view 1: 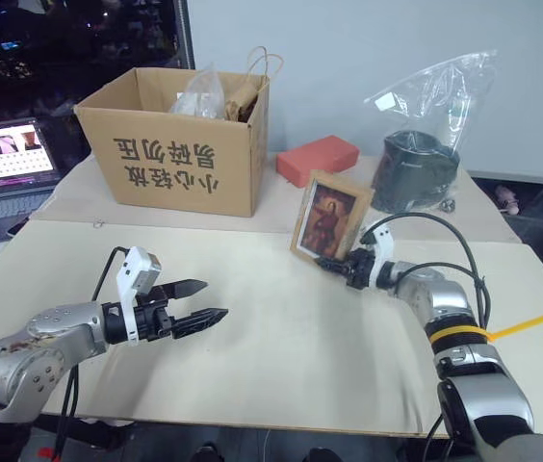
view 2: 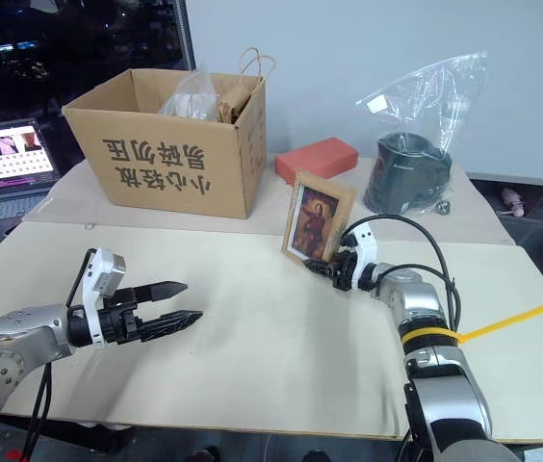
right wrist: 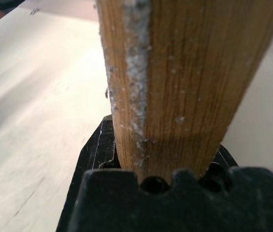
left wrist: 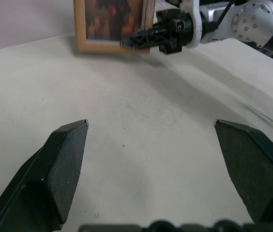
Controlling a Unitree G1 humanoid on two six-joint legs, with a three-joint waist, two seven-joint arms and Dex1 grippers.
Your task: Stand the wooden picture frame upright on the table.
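Right end effector [view 1: 334, 265] is clamped on the lower right corner of the wooden picture frame [view 1: 330, 216]; through its wrist camera I see the light-wood edge of the frame running straight up from between the black fingers [right wrist: 95, 150], which sit on either side of it. From the head cameras I read the frame as standing upright on the surface [view 1: 281, 337], leaning back a little, with the brownish portrait facing me. It stands toward the far side of the near tabletop, just in front of the seam where a second tabletop begins.

On my left, the left end effector [view 1: 199, 302] hangs above the surface with its fingers spread wide and nothing between them. It points across toward the frame but is well apart from it; in its wrist camera I see bare tabletop between its fingertips [left wrist: 66, 159], with the frame and the other arm's grip farther off.

Behind the frame, on the far tabletop, lies a red-orange block [view 1: 318, 160]. To its left stands an open cardboard box [view 1: 177, 144] with printed characters on its side and bags inside. To its right sits a dark container in a clear plastic bag [view 1: 424, 144]. A laptop [view 1: 4, 173] sits off the far left edge.
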